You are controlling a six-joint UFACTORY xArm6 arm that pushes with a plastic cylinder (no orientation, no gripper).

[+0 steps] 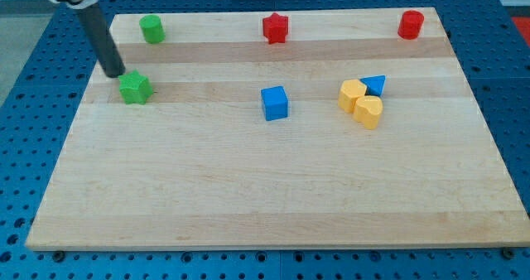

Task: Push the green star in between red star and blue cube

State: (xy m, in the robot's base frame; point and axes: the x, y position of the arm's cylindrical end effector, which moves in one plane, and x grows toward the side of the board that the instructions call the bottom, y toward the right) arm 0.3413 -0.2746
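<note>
Green star (135, 88) — seemingly touching my tip (115, 73) at its upper-left.

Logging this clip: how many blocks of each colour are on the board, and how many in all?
Green: 2, the green star and a green cylinder
Red: 2, the red star and a red cylinder
Blue: 2, the blue cube and a blue triangle
Yellow: 2
Total: 8

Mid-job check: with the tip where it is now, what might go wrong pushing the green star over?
1. My tip sits at the green star's upper-left corner; an off-centre push may spin it or slip past.
2. Pushing from there drives it down-right, likely passing below the blue cube rather than between it and the red star.
</note>
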